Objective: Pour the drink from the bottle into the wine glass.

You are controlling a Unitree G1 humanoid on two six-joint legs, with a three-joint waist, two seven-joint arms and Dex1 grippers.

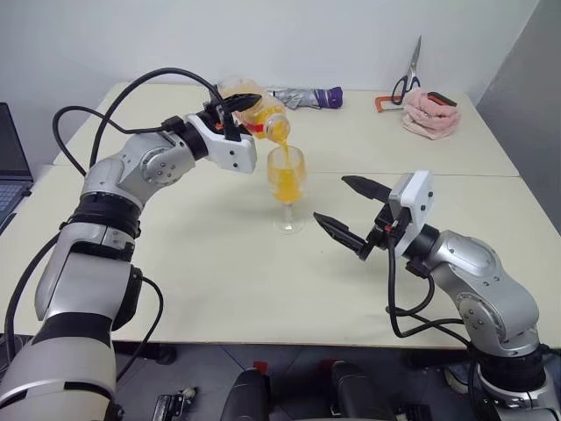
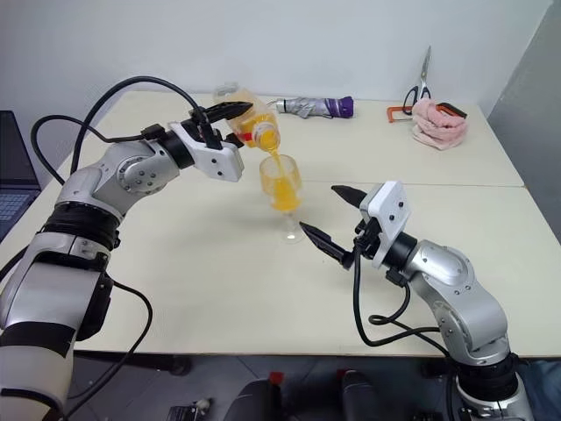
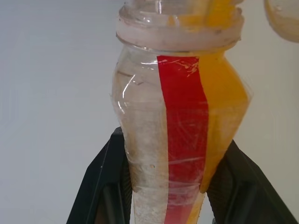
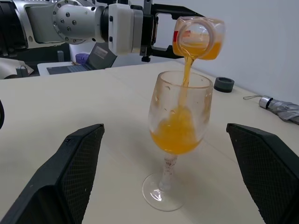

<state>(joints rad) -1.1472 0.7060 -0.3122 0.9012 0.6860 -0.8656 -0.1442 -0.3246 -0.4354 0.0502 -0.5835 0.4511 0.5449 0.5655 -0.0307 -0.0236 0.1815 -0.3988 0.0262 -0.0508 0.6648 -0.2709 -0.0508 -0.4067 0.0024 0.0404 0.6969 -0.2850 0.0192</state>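
My left gripper (image 1: 230,107) is shut on the bottle (image 1: 259,110), which is tipped with its open mouth over the wine glass (image 1: 287,175). The clear bottle (image 3: 182,121) has a red label strip and sits between the black fingers (image 3: 100,186). A thin stream of the orange drink (image 4: 186,74) falls into the glass (image 4: 180,116), whose bowl is partly filled. The glass stands upright on the table (image 1: 219,281). My right gripper (image 1: 331,200) is open just right of the glass stem, holding nothing and touching nothing.
At the table's far edge lie a folded grey and purple umbrella (image 1: 307,96), scissors (image 1: 408,77) and a pink cloth (image 1: 429,114). A laptop (image 1: 13,167) sits at the far left. A dark ring (image 4: 224,84) rests on the table behind the glass.
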